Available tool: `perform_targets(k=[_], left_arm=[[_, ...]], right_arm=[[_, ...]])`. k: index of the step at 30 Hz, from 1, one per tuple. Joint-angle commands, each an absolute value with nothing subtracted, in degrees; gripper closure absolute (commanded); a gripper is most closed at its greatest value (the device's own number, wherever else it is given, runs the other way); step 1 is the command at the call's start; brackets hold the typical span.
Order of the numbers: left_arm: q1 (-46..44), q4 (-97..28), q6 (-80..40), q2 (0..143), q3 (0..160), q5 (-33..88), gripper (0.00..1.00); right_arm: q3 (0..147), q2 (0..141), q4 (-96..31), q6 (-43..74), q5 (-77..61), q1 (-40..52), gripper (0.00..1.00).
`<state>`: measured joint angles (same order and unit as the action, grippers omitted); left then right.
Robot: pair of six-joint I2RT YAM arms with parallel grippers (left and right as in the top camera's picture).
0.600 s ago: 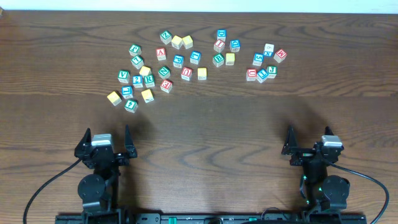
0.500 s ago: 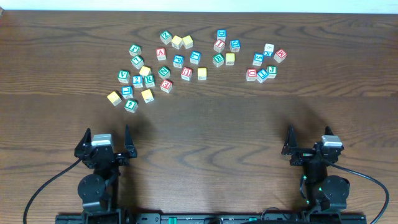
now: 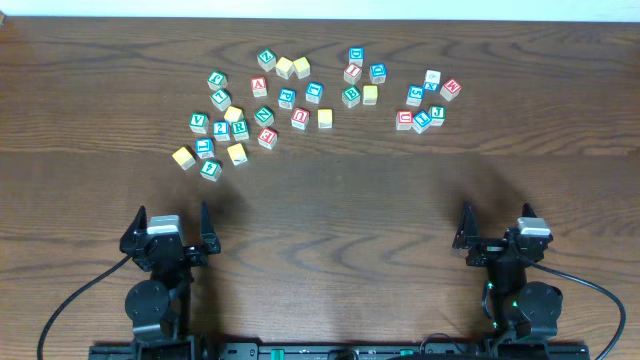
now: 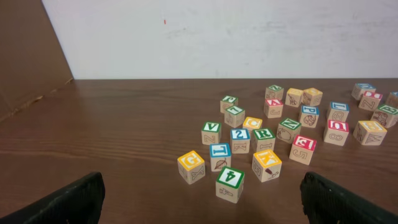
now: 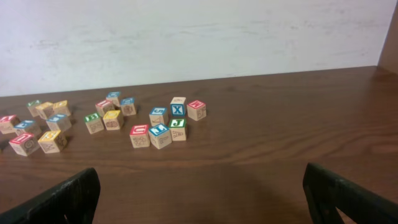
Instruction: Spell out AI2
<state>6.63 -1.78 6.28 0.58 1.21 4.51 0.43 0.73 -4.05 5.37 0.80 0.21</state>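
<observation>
Left gripper (image 3: 171, 214) and right gripper (image 3: 497, 214) gape empty, with nothing picked yet.
We'd drop straight onto the red A block (image 3: 259, 86), upper left — clearing the neighbouring blocks (image 3: 286, 68).

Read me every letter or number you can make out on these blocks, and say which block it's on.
"2" on the blue-topped block
"4" on the green-topped front block
"V" on the green-topped left block
"X" on the blue-lettered block
"J" on the green-topped block just in front of it
Some of the rest is too small or blurred to read.
</observation>
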Motion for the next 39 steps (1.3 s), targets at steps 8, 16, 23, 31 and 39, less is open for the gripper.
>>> perform_targets(k=[8, 16, 23, 31, 39], left_arm=[[6.5, -3.7, 7.3, 0.3, 0.2, 4.7, 0.01], [6.5, -3.7, 7.3, 0.3, 0.2, 4.7, 0.01], [6.5, -3.7, 7.3, 0.3, 0.2, 4.7, 0.01], [6.5, -3.7, 6.9, 0.3, 0.2, 4.7, 0.01], [6.5, -3.7, 3.8, 3.6, 4.6, 4.8, 0.01]], right_arm=[[0.3, 0.4, -4.3, 4.6, 0.4, 0.1, 0.01], [0.3, 0.4, -4.3, 4.6, 0.4, 0.1, 0.01], [0.3, 0.4, -4.3, 4.6, 0.5, 0.1, 0.01], [0.3, 0.4, -4.3, 4.6, 0.4, 0.1, 0.01], [0.3, 0.4, -4.3, 4.6, 0.4, 0.1, 0.01]])
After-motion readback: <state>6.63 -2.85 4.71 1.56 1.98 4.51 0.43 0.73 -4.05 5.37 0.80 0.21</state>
